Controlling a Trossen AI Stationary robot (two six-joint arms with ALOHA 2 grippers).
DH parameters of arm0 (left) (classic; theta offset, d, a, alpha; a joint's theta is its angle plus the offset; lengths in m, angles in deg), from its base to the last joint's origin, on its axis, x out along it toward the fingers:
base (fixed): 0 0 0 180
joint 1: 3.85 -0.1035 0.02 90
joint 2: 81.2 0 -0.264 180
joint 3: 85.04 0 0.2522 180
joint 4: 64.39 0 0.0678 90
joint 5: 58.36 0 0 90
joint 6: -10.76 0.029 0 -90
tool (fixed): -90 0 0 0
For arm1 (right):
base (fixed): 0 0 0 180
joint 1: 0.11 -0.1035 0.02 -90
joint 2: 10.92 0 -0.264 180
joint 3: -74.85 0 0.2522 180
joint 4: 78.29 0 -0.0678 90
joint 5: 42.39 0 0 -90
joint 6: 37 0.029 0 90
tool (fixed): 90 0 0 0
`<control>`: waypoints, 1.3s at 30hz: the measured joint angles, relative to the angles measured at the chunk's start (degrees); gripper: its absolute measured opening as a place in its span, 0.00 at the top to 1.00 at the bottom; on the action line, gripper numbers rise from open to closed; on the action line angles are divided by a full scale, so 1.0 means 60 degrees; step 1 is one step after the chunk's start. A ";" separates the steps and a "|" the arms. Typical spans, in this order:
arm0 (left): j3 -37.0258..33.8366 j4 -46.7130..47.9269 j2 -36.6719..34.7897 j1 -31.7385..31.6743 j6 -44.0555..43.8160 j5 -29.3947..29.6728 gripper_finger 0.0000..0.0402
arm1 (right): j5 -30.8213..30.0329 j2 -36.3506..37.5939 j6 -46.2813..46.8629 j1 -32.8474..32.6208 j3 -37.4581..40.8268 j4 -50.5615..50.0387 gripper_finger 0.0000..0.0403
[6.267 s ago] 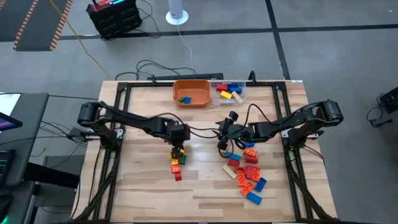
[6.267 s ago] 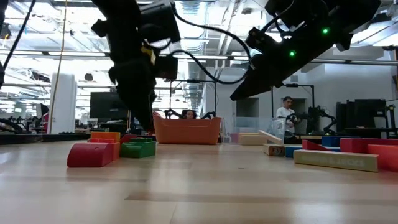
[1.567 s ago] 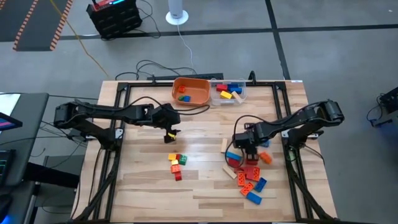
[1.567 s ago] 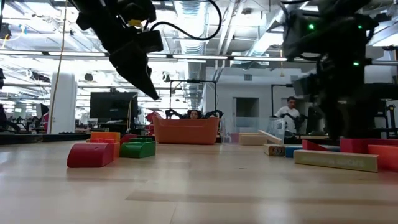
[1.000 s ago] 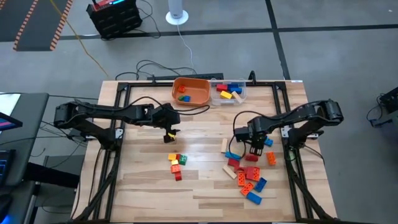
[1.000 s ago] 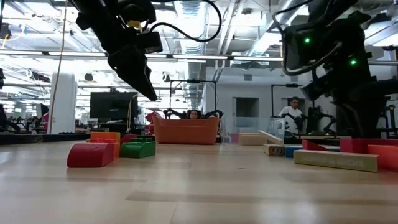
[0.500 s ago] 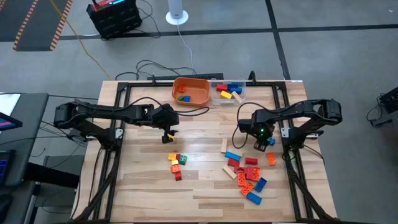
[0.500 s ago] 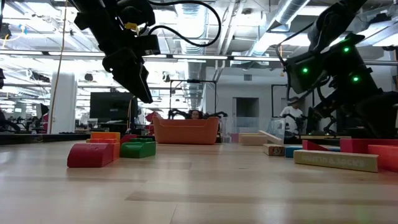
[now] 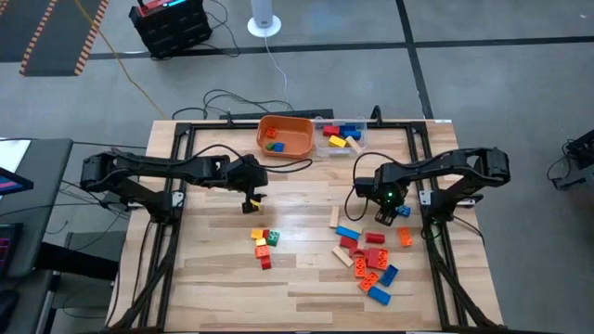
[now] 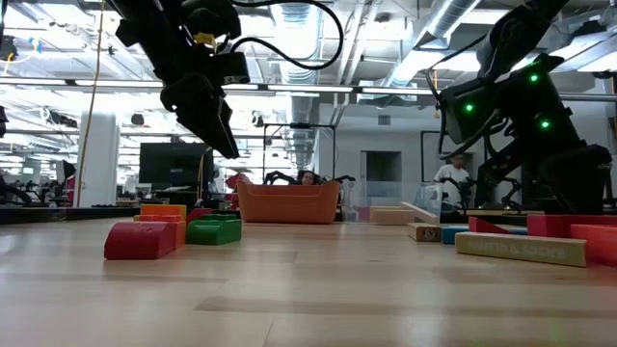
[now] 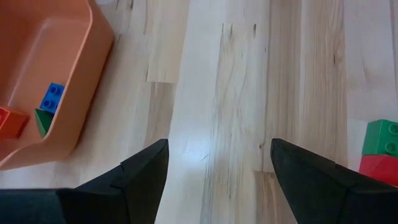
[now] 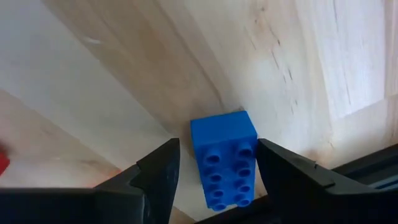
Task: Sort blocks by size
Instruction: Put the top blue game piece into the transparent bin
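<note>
My right gripper [image 9: 390,211] is open around a blue block [image 12: 224,158] on the right half of the table. Nearer lies a pile of red, orange, blue and tan blocks [image 9: 371,258]. A smaller group of yellow, orange, green and red blocks [image 9: 264,244] lies mid-table. My left gripper [image 9: 252,202] hangs open and empty above bare wood [image 11: 217,149], between that group and the orange bowl [image 9: 286,137]. The bowl holds a few small blocks [image 11: 52,99]. My right gripper has the blue block between its two open fingers, along the two long sides [image 12: 250,155]. The block lies along the fingers, studs toward the wrist camera, its far end [image 12: 222,121] just past the fingertips. It rests on the table.
A clear container [image 9: 342,136] with yellow, blue and red blocks stands next to the orange bowl at the far edge. A single orange block [image 9: 406,237] lies right of the pile. In the low view a long tan block [image 10: 521,249] lies at the right.
My right gripper has come down to the blue block, moved to the right and turned about its wrist. The block still rests on the table.
</note>
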 joint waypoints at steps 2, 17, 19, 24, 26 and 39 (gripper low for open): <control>0.0000 0.0049 0.0000 0.0000 0.0000 0.0000 0.32 | 0.0000 0.0000 -0.0002 0.0071 0.0145 -0.0009 0.42; 0.0000 0.0206 0.0000 0.0000 0.0061 0.0000 0.32 | 0.0035 0.0000 0.0327 0.0128 0.0293 0.0359 0.60; 0.0000 0.0205 0.0000 0.0000 0.0129 0.0044 0.32 | 0.0230 0.0017 0.0221 0.0112 0.0276 0.0643 0.60; 0.0000 0.0467 -0.0181 0.0000 0.0456 0.0757 0.32 | 0.0160 0.0001 -0.0426 0.0011 -0.0568 0.1600 0.57; 0.0000 0.0574 -0.0404 -0.0004 0.0470 0.0978 0.32 | -0.0044 0.0067 -0.0726 0.0040 -0.1045 0.1730 0.57; -0.0847 0.0159 -0.1738 -0.0004 0.0317 0.1004 0.32 | -0.1643 0.0043 -0.3415 0.1671 -0.3746 0.4996 0.56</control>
